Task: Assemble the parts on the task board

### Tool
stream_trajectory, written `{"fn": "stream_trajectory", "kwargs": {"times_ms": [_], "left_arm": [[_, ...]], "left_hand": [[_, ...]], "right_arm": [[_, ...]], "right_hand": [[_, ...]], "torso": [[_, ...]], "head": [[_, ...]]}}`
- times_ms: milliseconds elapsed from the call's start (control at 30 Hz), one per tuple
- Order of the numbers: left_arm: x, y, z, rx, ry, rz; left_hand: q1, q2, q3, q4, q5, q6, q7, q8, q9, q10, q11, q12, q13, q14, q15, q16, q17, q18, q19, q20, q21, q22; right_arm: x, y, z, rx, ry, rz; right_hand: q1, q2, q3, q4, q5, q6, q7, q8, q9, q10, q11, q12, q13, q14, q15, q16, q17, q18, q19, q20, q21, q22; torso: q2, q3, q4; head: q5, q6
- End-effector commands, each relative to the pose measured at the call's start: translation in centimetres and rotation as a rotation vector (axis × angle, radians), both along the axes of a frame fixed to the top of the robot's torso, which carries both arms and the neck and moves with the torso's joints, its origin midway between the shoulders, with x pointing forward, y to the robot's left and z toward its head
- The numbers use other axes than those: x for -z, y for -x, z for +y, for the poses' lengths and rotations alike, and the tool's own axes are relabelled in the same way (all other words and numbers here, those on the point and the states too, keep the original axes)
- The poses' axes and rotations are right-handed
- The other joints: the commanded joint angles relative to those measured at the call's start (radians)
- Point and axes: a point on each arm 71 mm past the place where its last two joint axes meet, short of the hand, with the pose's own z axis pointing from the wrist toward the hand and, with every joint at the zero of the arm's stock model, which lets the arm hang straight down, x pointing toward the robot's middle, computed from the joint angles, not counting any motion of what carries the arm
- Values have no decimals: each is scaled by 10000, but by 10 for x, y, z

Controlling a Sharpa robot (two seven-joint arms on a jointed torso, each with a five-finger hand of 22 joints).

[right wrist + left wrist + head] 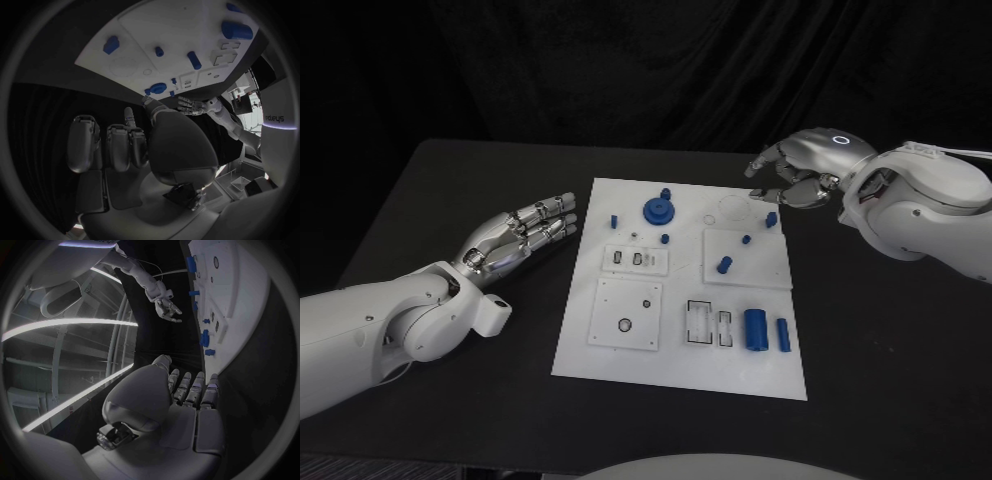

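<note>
Black table (459, 200) carries our task board (678, 370); our right hand (798, 170), fingers curled in and empty, hovers nearest the small blue peg (770, 217) at the far corner, while our left hand (524, 232) waits open-fingered beside the board.

A robotics lab: a black table (444, 200) against black drapes (589, 70), a white task board (678, 375) of blue parts (754, 329) between two robot hands.

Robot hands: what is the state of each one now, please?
Left robot hand: open, holding nothing.
Right robot hand: fingers curled in, holding nothing.
</note>
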Motion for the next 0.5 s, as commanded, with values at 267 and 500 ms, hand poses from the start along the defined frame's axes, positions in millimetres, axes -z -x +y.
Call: {"fn": "stream_trajectory", "kwargs": {"times_ms": [267,500], "left_arm": [[-14,6,-1,318,1222,-1607],[-13,6,1,290,1208,-1611]], "left_hand": [[-15,-23,59,-13,32,19,59,29,4,19,84,67,5,12,76,28,1,21,-2,76,-17,14],[-15,-23,59,-13,32,19,59,29,4,19,84,67,5,12,76,28,1,21,-2,76,-17,14]], "right_arm": [[14,9,-39,786,-161,-24],[31,8,-56,1278,-17,307]], "right_hand": [[169,-234,-197,371,-233,-350,-73,-233,-206,1042,-88,25,2634,819,-88,-373,1976,-45,27,-89,-216,1460],[286,-288,-289,547,-394,-485,-73,-320,-309,1019,-90,8,2606,771,-92,-581,1856,-17,-38,-95,-362,1413]], "torso": [[9,13,22],[11,1,35]], "head": [[-256,12],[-262,-33]]}}
